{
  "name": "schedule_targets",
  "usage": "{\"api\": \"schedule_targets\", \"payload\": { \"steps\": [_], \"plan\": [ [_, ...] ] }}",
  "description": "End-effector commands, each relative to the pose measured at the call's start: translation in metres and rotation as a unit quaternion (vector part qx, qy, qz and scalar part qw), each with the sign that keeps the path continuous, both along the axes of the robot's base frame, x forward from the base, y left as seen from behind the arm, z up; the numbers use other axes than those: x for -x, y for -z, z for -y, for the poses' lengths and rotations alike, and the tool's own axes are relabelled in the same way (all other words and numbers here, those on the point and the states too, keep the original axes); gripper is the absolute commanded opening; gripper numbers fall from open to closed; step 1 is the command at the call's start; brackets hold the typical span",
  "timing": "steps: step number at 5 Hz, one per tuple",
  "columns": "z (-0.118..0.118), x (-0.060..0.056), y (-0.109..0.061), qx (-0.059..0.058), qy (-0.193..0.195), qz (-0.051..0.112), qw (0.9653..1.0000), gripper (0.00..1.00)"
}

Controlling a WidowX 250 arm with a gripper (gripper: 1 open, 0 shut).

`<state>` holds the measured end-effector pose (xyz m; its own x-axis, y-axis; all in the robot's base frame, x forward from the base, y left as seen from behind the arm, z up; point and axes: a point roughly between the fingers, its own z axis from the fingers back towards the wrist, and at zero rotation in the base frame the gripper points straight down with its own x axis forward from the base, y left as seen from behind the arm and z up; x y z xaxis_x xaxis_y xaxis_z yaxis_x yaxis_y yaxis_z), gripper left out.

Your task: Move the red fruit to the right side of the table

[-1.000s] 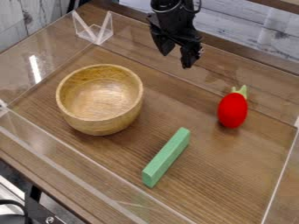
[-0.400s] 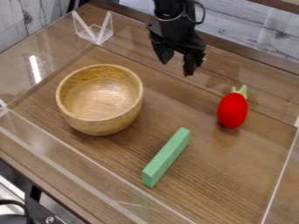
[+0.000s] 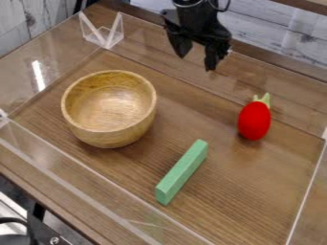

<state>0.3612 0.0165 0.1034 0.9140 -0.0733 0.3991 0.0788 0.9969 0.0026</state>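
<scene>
The open black gripper [image 3: 200,57] hung above the far part of the brown wood-grain tabletop [image 3: 230,172], well apart from the red fruit [image 3: 254,121]. The wooden bowl [image 3: 110,108] and green rectangular block [image 3: 182,172] sat nearer the camera.

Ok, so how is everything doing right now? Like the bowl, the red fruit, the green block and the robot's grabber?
Wooden bowl: upright, nothing inside.
Red fruit: lying on the tabletop, not held.
Green block: lying flat, not held.
Gripper: open, holding nothing.
</scene>
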Motion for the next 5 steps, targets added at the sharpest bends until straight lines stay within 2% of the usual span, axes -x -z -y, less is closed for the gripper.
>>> {"api": "schedule_targets", "payload": {
  "steps": [1,2,3,4,5],
  "plan": [
    [-0.0008,-0.0140,-0.0093,-0.006,-0.006,0.027,0.9996,1.00],
    [0.0003,-0.0157,-0.0057,-0.010,-0.006,0.025,0.9996,0.00],
    [0.0025,-0.0167,-0.0053,-0.012,-0.004,0.021,0.9997,1.00],
    [0.0063,-0.0146,-0.0086,-0.016,-0.051,0.016,0.9985,1.00],
    [0.0065,-0.0159,-0.0103,-0.018,-0.079,0.010,0.9967,1.00]
  ]
}}
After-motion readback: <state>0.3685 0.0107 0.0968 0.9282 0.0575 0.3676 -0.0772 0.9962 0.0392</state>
